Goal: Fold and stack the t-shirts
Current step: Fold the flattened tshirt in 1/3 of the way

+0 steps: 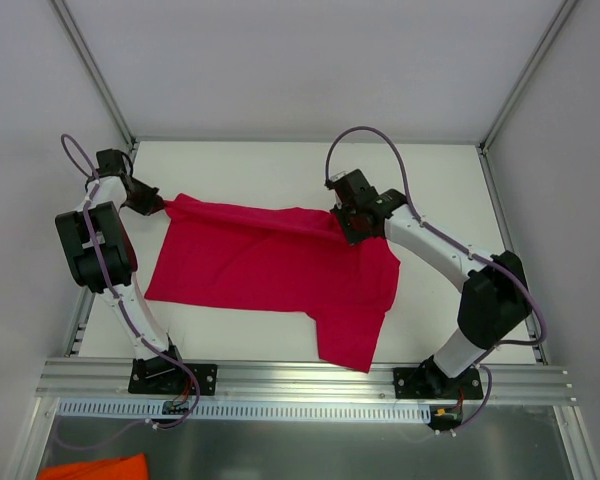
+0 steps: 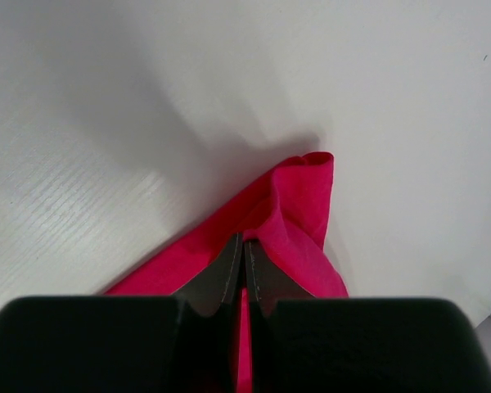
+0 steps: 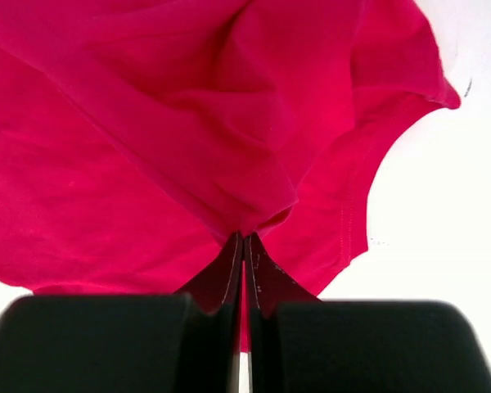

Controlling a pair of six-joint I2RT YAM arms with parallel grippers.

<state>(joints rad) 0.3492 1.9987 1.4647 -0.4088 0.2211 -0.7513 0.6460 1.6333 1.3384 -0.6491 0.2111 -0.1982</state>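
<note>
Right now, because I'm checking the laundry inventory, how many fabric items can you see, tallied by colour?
Crimson-red t-shirt: 1
Orange fabric piece, cut off at the top view's bottom edge: 1
Total: 2

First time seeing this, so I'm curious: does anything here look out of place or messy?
The red t-shirt lies crooked and creased, with one corner reaching the metal rail in front. An orange cloth sits beyond that rail, lower left, apart from the work area.
</note>
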